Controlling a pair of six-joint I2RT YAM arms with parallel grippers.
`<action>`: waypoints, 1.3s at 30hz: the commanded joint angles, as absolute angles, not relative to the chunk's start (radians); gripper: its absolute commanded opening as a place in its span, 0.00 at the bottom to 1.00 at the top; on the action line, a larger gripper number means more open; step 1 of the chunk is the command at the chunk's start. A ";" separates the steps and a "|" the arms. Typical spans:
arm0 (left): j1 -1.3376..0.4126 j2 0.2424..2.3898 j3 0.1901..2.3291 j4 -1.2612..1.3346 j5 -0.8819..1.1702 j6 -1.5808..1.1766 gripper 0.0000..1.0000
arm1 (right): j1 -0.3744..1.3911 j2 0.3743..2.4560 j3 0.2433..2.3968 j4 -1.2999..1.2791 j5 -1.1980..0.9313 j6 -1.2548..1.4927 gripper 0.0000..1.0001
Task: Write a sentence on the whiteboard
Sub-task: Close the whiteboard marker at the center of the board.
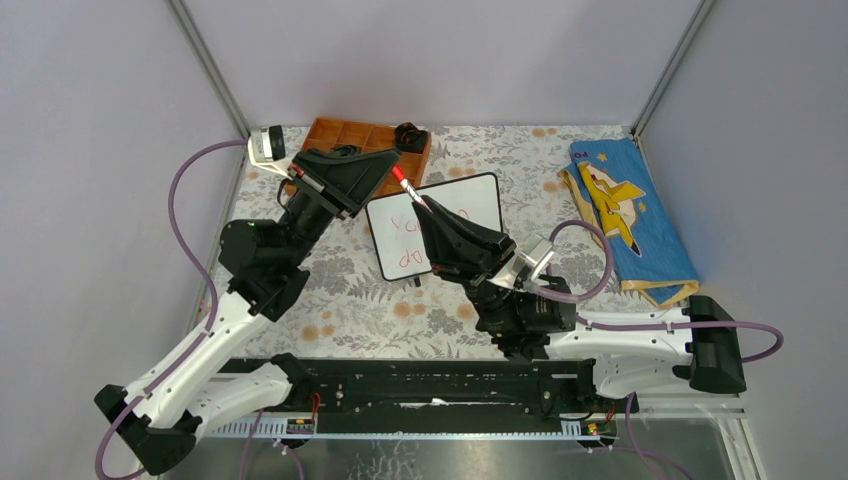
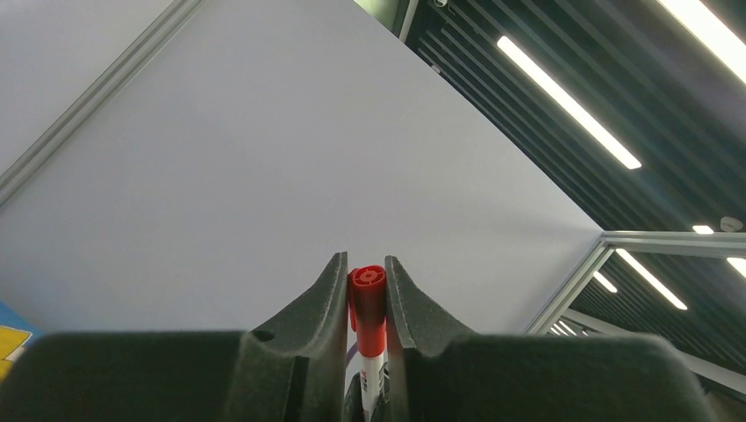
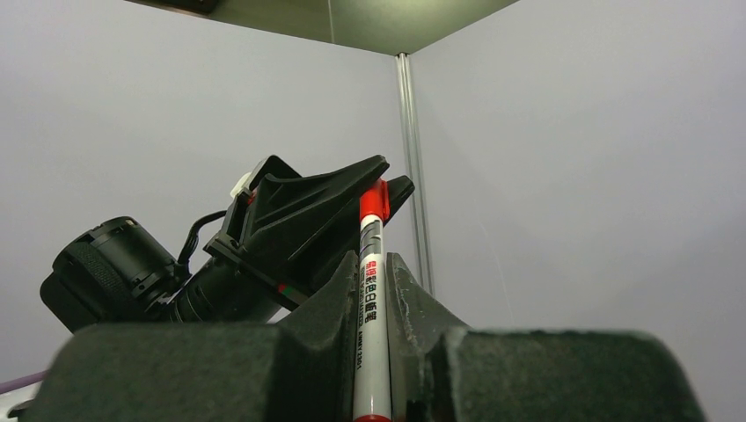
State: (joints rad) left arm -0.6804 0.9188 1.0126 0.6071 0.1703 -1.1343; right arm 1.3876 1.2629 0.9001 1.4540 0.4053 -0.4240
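Note:
The whiteboard point(image 1: 470, 200) lies tilted at the middle of the table. The sentence point(image 1: 408, 245) is red handwriting in two lines on its left part, partly hidden by my right arm. A marker point(image 1: 408, 188) with a white barrel and a red cap is held above the board's upper left corner. My right gripper point(image 1: 424, 208) is shut on the barrel point(image 3: 369, 290), fingers pointing up. My left gripper point(image 1: 388, 172) is shut on the red cap point(image 2: 367, 294). It also shows in the right wrist view point(image 3: 327, 209), closed around the marker's top.
An orange compartment tray point(image 1: 345, 135) stands at the back left, with a small black object point(image 1: 408, 133) at its right end. A blue cloth with a yellow cartoon character lies at the right. A floral cloth point(image 1: 400, 310) covers the table.

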 commanded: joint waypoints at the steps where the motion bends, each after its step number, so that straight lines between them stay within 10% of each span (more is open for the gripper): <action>1: -0.732 0.917 0.997 0.621 0.227 -1.121 0.00 | 1.390 1.277 0.949 1.488 0.448 -0.456 0.00; 31: -1.092 0.966 0.919 0.504 0.013 -0.993 0.00 | 1.390 1.289 0.968 1.523 0.468 -0.533 0.00; 36: -1.092 0.894 0.921 0.475 -0.095 -0.902 0.69 | 1.390 1.222 0.933 1.426 0.439 -0.486 0.00; 39: -1.091 0.874 0.930 0.479 -0.133 -0.853 0.82 | 1.390 1.193 0.914 1.376 0.421 -0.453 0.00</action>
